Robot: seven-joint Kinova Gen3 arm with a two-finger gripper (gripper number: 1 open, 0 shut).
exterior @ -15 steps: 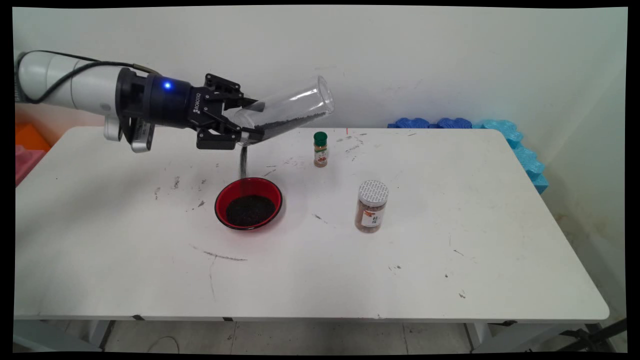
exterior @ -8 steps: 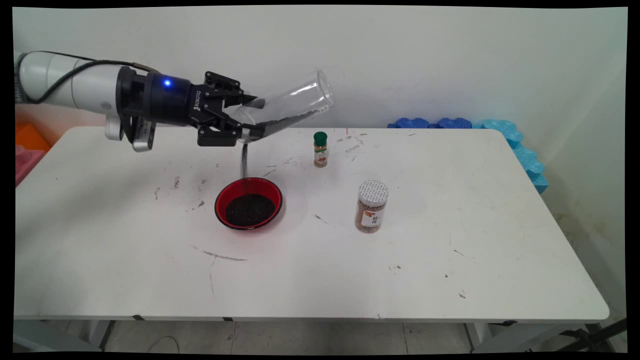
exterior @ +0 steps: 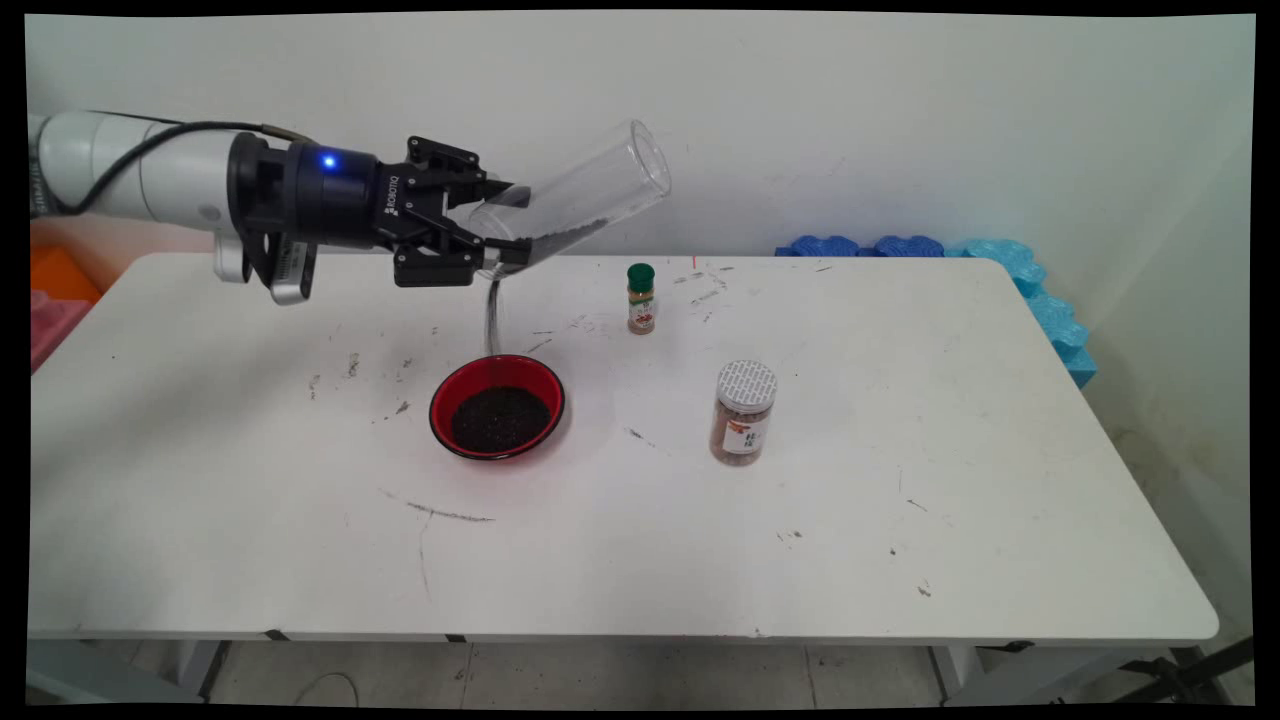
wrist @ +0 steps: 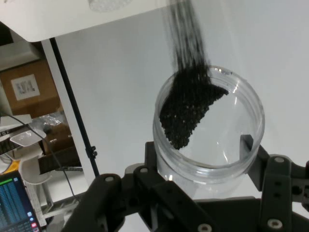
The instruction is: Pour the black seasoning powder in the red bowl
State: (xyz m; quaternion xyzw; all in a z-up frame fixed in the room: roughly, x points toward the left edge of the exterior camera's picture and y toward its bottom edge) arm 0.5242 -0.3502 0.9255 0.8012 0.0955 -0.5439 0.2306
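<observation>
My gripper (exterior: 505, 218) is shut on a clear plastic jar (exterior: 580, 198), held above the table with its closed end tilted up to the right and its mouth down at the left. A thin stream of black grains (exterior: 489, 315) falls from the mouth into a red bowl (exterior: 497, 406) below, which holds a dark heap of them. In the hand view the jar (wrist: 212, 125) sits between the fingers (wrist: 277, 193), with black grains (wrist: 188, 106) sliding along its wall and streaming away.
A small green-capped spice bottle (exterior: 641, 298) stands right of the pour. A white-lidded jar of brown contents (exterior: 744, 412) stands further front right. Blue foam blocks (exterior: 1000, 270) lie along the table's far right corner. Orange and pink items (exterior: 55, 290) sit off the left edge.
The jar's closed end has tipped higher over the second and the gripper rose slightly. Fewer grains remain in the jar; the heap in the bowl has grown.
</observation>
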